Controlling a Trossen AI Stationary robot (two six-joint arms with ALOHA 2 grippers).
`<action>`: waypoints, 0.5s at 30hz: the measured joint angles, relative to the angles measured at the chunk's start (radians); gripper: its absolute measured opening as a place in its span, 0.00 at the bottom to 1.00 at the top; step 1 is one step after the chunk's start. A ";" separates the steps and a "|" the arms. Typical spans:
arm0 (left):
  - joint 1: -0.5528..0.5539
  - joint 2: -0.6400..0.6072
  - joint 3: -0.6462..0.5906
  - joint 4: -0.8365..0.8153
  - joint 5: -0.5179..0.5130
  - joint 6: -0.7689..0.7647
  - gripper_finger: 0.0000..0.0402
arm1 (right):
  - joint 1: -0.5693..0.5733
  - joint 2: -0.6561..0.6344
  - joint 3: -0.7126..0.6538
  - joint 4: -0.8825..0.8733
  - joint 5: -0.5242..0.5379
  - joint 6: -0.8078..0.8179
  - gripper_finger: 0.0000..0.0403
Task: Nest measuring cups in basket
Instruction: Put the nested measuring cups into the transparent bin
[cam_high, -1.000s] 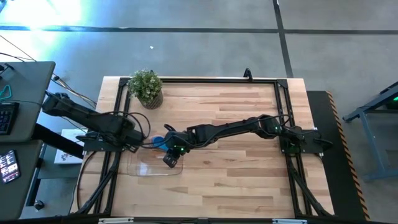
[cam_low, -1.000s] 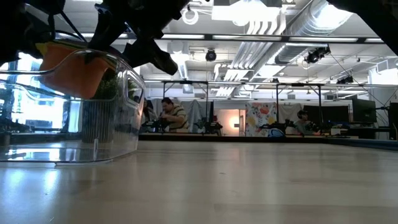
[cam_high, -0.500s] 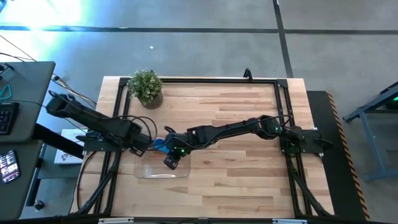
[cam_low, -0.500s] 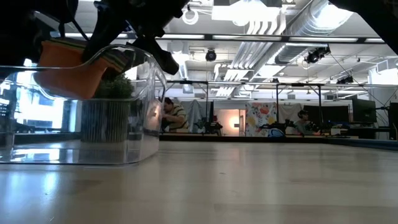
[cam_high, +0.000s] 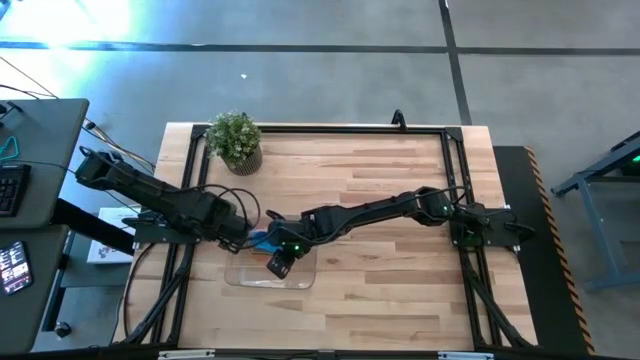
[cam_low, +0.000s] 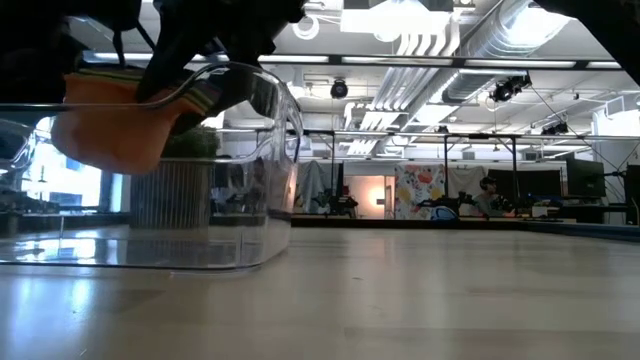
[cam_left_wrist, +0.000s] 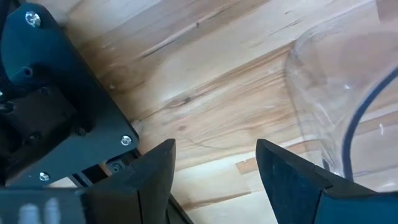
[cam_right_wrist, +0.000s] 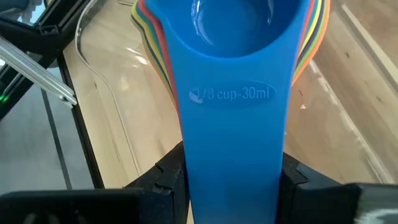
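The left gripper (cam_left_wrist: 214, 165) is open and holds nothing, beside the clear plastic basket (cam_high: 240, 275). The right gripper (cam_right_wrist: 233, 177) pinches the stacked colourful plastic measuring cups (cam_right_wrist: 233, 74) by their handles, over the basket. Lower them gently inside, then let go. The lower cups hide under the blue one.

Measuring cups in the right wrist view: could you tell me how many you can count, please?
1 blue plastic measuring cup shows fully, held by the right gripper above the clear plastic basket. Coloured rims under it show more nested cups; their number is unclear.
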 joint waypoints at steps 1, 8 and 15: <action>0.003 0.000 0.000 0.000 0.000 0.009 0.54 | 0.000 0.000 0.000 -0.004 -0.001 0.006 0.30; 0.029 -0.030 0.001 -0.016 0.001 0.044 0.54 | 0.001 0.000 0.000 -0.025 -0.006 0.027 0.30; 0.068 -0.092 0.079 -0.120 -0.044 0.100 0.54 | 0.002 0.000 0.000 -0.013 -0.027 -0.004 0.30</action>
